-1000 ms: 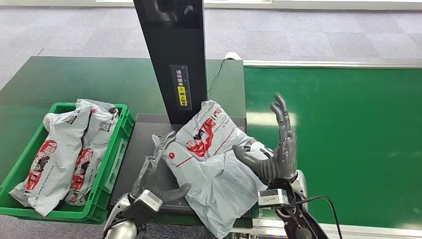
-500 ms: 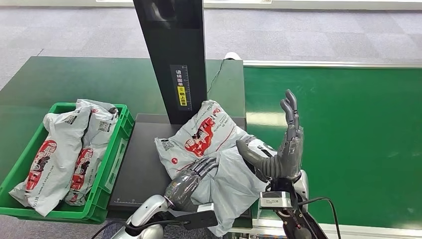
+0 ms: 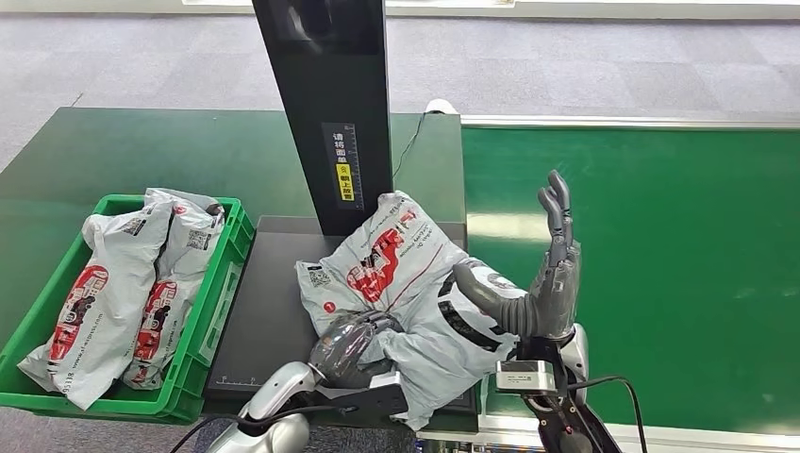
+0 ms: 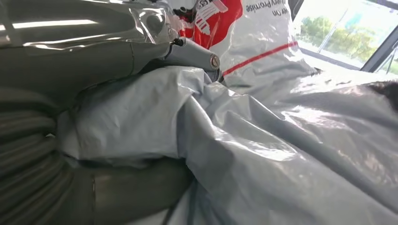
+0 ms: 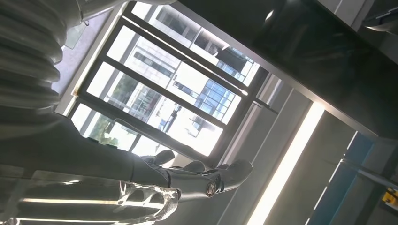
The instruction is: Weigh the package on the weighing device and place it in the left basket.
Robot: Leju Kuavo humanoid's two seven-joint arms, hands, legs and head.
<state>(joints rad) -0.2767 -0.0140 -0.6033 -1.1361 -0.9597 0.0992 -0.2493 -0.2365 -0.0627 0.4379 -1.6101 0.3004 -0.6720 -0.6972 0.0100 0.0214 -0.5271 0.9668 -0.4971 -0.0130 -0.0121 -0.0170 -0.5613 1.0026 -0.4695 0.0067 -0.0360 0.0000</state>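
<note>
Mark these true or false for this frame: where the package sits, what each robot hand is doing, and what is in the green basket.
1. The package lies on the scale. True.
2. The left robot hand hangs clear of the package. False: its fingers are curled into the package's plastic.
3. The right robot hand holds the package. False: it is raised beside it, fingers up and apart, holding nothing.
4. The green basket already holds packages. True.
5. The green basket stands right of the scale. False: it stands on the left.
</note>
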